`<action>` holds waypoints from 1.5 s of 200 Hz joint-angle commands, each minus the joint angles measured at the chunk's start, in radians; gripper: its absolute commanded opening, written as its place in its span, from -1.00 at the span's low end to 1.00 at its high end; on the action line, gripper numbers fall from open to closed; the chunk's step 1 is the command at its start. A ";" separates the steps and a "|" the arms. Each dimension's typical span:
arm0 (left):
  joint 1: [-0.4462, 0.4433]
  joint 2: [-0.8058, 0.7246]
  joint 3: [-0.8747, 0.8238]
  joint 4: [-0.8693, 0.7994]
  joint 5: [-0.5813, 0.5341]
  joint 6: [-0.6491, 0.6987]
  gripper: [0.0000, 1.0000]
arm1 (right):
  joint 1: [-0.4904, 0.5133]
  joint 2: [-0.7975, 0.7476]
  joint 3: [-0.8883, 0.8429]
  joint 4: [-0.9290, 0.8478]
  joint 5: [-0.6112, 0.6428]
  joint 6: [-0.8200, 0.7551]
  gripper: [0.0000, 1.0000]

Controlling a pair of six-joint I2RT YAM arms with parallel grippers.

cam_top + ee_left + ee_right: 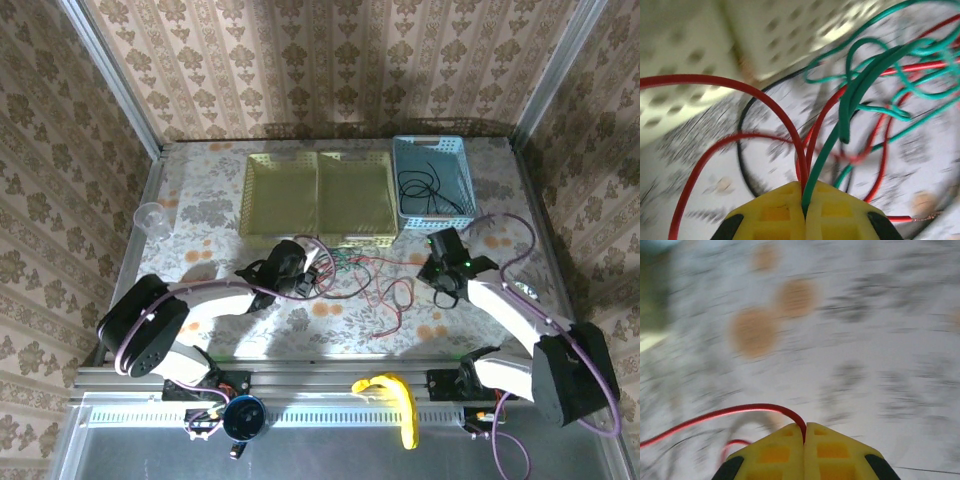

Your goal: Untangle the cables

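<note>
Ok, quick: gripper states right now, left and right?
Left gripper: closed on red and green cables.
Right gripper: closed on a red cable.

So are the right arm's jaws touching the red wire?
Touching. The right wrist view shows the red wire curving down into the seam between the shut yellow jaws of the right gripper, pinched there.

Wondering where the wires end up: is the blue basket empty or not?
Not empty: the blue basket holds loops of black cable lying on its floor.
</note>
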 commanded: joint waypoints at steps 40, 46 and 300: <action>0.003 -0.005 -0.025 -0.048 -0.020 -0.021 -1.00 | -0.070 -0.109 -0.013 -0.155 0.138 0.032 -1.00; 0.003 -0.006 -0.025 -0.048 -0.020 -0.020 -1.00 | -0.072 -0.120 -0.010 -0.159 0.152 0.024 -1.00; 0.009 0.101 -0.021 -0.091 -0.181 -0.057 -1.00 | -0.554 -0.391 0.706 0.065 -0.290 -0.178 -1.00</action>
